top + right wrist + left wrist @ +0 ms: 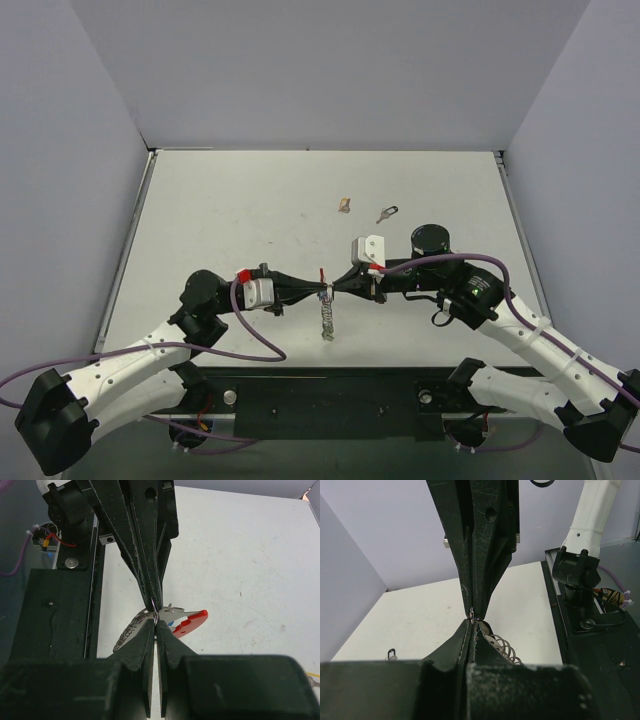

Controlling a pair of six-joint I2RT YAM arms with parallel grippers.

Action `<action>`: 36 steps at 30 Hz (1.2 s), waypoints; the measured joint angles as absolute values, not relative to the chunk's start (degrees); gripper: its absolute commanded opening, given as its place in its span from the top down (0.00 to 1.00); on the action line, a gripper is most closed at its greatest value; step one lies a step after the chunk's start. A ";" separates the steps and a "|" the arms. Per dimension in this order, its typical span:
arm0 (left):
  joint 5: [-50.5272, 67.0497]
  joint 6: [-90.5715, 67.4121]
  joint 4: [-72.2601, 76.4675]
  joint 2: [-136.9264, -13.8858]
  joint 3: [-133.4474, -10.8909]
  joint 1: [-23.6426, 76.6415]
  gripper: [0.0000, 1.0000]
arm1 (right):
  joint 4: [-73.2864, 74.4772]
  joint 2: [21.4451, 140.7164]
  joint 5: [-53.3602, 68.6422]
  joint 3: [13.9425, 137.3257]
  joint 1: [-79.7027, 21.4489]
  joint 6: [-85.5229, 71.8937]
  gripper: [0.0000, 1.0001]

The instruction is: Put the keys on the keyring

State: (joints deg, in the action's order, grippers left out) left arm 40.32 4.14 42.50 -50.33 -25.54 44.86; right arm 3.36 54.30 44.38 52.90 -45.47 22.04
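Note:
The keyring [327, 318] hangs between my two grippers above the table's near middle, its silver coiled part dangling. My left gripper [318, 291] comes from the left and my right gripper [336, 287] from the right, tips almost touching, both shut on the thin ring. In the left wrist view the left gripper [471, 622] pinches the ring, with the coiled part [504, 646] beside it. The right wrist view shows the right gripper [156, 623] on the ring and a red tag [193, 621] sticking out to the right. One black-headed key [386, 213] lies on the table farther back, also visible as key [391, 654].
A small tan-headed key [344, 205] lies left of the black-headed one. The black base plate [320, 395] runs along the near edge under both arms. Grey walls enclose the white table [220, 210] on three sides.

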 measured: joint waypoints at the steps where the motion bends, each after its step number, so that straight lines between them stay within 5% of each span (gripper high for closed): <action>1: 40.32 4.27 42.28 -50.33 -25.56 44.88 1.00 | 3.42 54.30 44.38 52.90 -45.47 22.04 1.00; 36: 38.85 9.34 32.97 -50.52 -28.23 45.71 1.00 | 5.45 55.02 43.03 52.90 -45.41 22.33 1.00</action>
State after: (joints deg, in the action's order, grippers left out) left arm 38.85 9.34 32.97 -50.52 -28.23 45.71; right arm 5.45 55.02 43.03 52.90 -45.41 22.33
